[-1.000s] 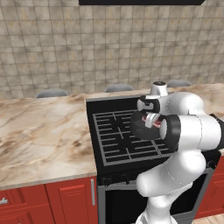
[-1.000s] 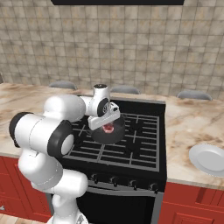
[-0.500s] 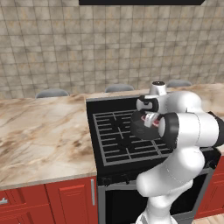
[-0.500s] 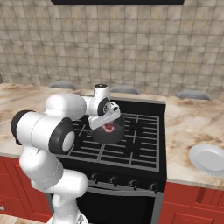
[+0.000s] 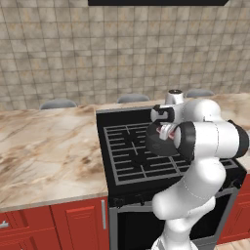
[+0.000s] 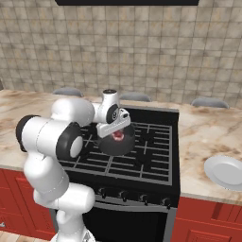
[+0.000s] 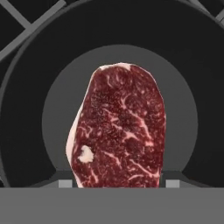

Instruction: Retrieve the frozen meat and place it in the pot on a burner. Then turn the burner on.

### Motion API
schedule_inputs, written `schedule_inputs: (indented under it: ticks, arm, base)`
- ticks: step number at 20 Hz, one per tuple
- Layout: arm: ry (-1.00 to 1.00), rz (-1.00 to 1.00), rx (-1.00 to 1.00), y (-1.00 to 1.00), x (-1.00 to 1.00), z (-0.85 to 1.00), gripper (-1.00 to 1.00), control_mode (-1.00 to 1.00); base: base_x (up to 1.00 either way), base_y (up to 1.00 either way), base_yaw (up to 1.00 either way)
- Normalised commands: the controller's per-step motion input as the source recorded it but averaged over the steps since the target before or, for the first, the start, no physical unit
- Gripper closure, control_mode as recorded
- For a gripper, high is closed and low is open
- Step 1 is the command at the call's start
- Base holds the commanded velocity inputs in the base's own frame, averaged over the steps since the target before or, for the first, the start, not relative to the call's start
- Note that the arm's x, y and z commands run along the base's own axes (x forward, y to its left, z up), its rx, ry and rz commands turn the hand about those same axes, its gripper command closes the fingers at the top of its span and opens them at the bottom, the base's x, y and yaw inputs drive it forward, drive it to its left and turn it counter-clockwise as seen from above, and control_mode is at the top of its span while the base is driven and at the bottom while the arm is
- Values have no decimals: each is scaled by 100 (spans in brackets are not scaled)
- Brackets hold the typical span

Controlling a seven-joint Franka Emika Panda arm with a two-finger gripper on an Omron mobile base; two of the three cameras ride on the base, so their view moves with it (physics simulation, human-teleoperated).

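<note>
A marbled beige-and-brown surface [image 5: 44,151] runs along a tiled kitchen wall, split by a black gas range [image 6: 142,163] set between red cabinet fronts. On the range's grate of parallel black bars [image 5: 129,158] stands a short, round dark pot [image 6: 116,144], resting near the middle of the cooktop. To the right of the range, a white plate [image 6: 226,171] lies flat on the marbled surface, well apart from the pot.

Frozen meat [image 7: 120,131] over pot [image 7: 26,109]
</note>
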Motion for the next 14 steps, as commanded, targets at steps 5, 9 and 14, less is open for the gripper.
schedule_inputs:
  ticks: [5, 9, 14]
  arm:
    - [-2, 0, 0, 0, 18, 0, 100, -100]
    - [-5, 0, 0, 0, 14, -3, 100, -100]
    - [-3, 0, 0, 0, 7, -19, 100, -100]
  base:
    - [0, 0, 0]
    - [0, 0, 0]
    - [0, 0, 0]
